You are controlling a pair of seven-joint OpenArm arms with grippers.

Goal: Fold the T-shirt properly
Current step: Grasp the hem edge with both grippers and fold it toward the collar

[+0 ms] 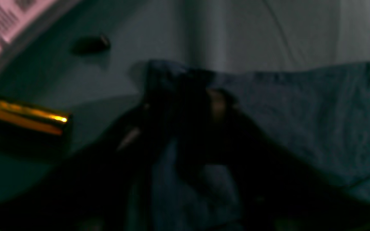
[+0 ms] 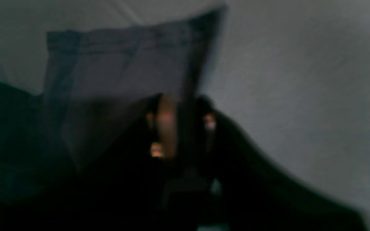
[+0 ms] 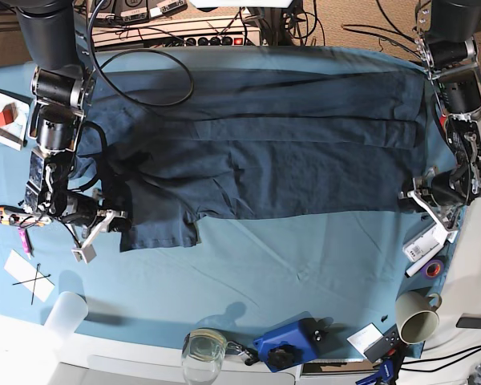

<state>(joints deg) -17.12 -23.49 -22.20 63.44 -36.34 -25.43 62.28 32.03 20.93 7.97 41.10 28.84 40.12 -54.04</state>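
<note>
Soft, limp navy-blue cotton T-shirt (image 3: 256,152) lies mostly spread on the table, right gripper (image 3: 116,218) clamped on its sleeve edge, left gripper (image 3: 413,195) pinching the hem corner.

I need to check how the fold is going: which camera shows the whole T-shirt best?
The base view: the T-shirt lies spread across the teal tablecloth, both ends visible. The left wrist view shows only a blurred dark edge, and the right wrist view a lifted, blurred corner.
</note>
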